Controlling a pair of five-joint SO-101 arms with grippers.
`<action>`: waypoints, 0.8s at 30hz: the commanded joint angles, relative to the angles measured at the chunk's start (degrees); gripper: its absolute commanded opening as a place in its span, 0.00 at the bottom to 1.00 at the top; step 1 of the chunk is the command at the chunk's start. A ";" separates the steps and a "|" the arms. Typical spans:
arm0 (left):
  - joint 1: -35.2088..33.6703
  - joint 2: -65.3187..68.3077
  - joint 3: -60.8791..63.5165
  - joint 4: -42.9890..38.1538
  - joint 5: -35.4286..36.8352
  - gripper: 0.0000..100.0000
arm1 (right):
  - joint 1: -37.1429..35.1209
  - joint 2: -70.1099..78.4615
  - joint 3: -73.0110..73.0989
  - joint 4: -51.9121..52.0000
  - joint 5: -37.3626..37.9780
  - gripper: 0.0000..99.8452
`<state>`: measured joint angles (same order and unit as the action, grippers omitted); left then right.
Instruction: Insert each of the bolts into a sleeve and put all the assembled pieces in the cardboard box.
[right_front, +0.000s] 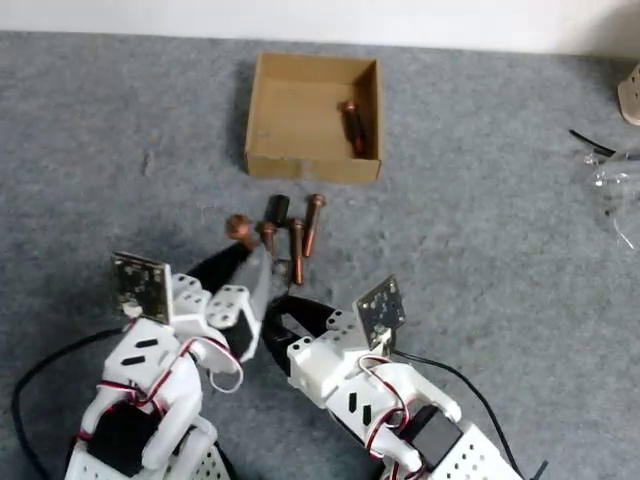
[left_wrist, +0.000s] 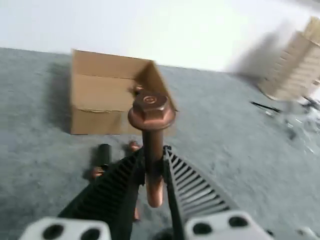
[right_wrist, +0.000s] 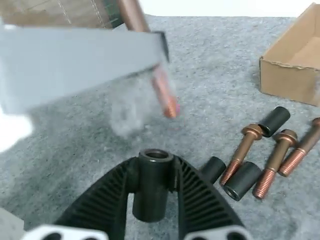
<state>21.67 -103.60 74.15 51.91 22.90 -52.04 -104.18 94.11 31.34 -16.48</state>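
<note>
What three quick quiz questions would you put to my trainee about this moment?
1. True or false: the left gripper is shut on a bolt.
2. What does the right gripper hold? A) a bolt B) a black sleeve C) nothing
3. Fill in: the cardboard box holds ___ assembled piece.
Key: 1 true; 2 B; 3 one.

loose bolts (right_front: 313, 225) before cardboard box (right_front: 312, 167); assembled piece (right_front: 353, 127) inside
</note>
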 joint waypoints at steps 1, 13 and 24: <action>2.42 -0.31 -1.80 0.88 0.26 0.00 | -0.57 -1.19 -0.84 -1.63 0.79 0.00; 2.07 -0.22 -1.98 4.57 -1.58 0.00 | -0.66 -1.19 -1.45 2.86 0.79 0.00; 2.51 -0.22 -1.54 7.65 -2.46 0.00 | -0.57 -1.19 -1.45 2.51 4.66 0.00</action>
<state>23.08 -103.60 74.15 59.47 20.79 -51.96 -104.18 94.11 34.15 -14.90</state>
